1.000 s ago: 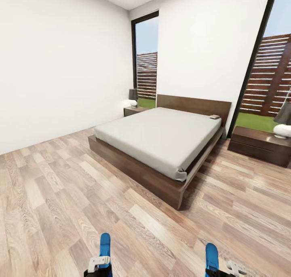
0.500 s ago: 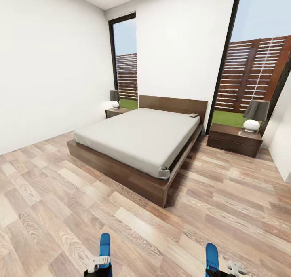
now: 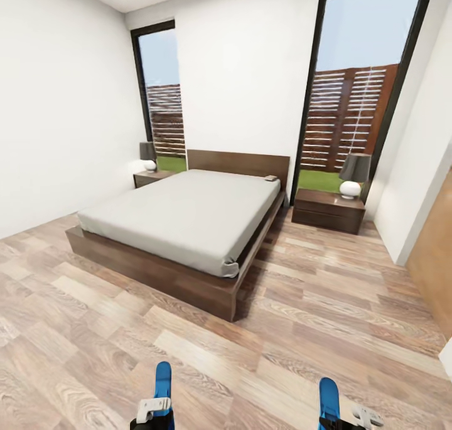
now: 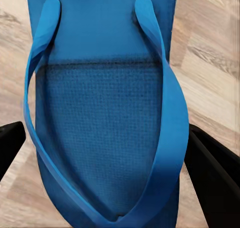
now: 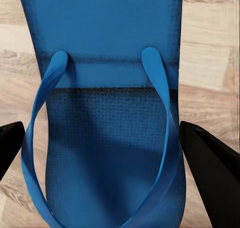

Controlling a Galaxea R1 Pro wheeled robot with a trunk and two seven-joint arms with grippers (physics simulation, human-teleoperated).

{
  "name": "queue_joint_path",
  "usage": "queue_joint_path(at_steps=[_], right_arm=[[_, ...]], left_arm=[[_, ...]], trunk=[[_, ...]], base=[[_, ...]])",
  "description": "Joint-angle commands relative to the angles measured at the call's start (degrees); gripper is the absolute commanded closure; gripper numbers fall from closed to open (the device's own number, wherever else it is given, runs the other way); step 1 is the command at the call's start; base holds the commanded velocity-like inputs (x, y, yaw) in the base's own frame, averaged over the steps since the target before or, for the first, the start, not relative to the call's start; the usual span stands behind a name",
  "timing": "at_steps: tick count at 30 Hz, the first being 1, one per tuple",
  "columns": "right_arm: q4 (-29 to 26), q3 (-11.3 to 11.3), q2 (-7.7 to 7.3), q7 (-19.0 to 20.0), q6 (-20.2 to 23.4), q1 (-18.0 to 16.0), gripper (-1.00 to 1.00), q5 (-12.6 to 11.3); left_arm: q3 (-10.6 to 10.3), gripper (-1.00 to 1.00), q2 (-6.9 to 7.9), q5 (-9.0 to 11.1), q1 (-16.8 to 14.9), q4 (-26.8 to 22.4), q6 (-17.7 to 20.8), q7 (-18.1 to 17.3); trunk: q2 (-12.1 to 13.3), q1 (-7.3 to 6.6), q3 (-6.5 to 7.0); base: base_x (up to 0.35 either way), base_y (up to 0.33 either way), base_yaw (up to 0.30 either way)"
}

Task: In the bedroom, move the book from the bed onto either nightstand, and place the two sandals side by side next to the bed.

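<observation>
The bed (image 3: 182, 220), with its dark wood frame and pale mattress, stands ahead in the bedroom. A small book (image 3: 271, 179) lies on the mattress by the headboard's right end. One nightstand (image 3: 150, 177) sits at the bed's far left and another nightstand (image 3: 328, 210) to its right, each carrying a lamp. My left gripper (image 4: 112, 160) is shut on a blue sandal (image 4: 105, 113), whose tip shows low in the head view as a blue sandal (image 3: 163, 380). My right gripper (image 5: 112, 153) is shut on the second blue sandal (image 5: 105, 118), also seen as the blue sandal (image 3: 329, 398).
Wood-plank floor (image 3: 326, 304) stretches between me and the bed, with an open strip along the bed's right side. Tall windows flank the headboard. A white wall corner (image 3: 414, 185) and a brown door (image 3: 436, 260) close the right side.
The head view has swung right and the whole picture shifted left, bringing the wall corner and brown door into view. Both grippers keep the sandals as before.
</observation>
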Motion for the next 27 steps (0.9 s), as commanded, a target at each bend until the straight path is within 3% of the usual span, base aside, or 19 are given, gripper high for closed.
queue_joint_path(at_steps=[1,27], right_arm=[[0.0,-0.5,0.0,0.3,0.1,0.0,1.0,0.0],[0.0,-0.5,0.0,0.3,0.1,0.0,1.0,0.0]], left_arm=[[0.1,1.0,0.0,0.5,0.0,0.0,-0.1,-0.4],[0.1,1.0,0.0,0.5,0.0,0.0,-0.1,-0.4]], trunk=[[0.0,-0.01,-0.03],[0.0,-0.01,0.68]], base=[[0.0,0.0,-0.295],[0.0,0.0,-0.295]])
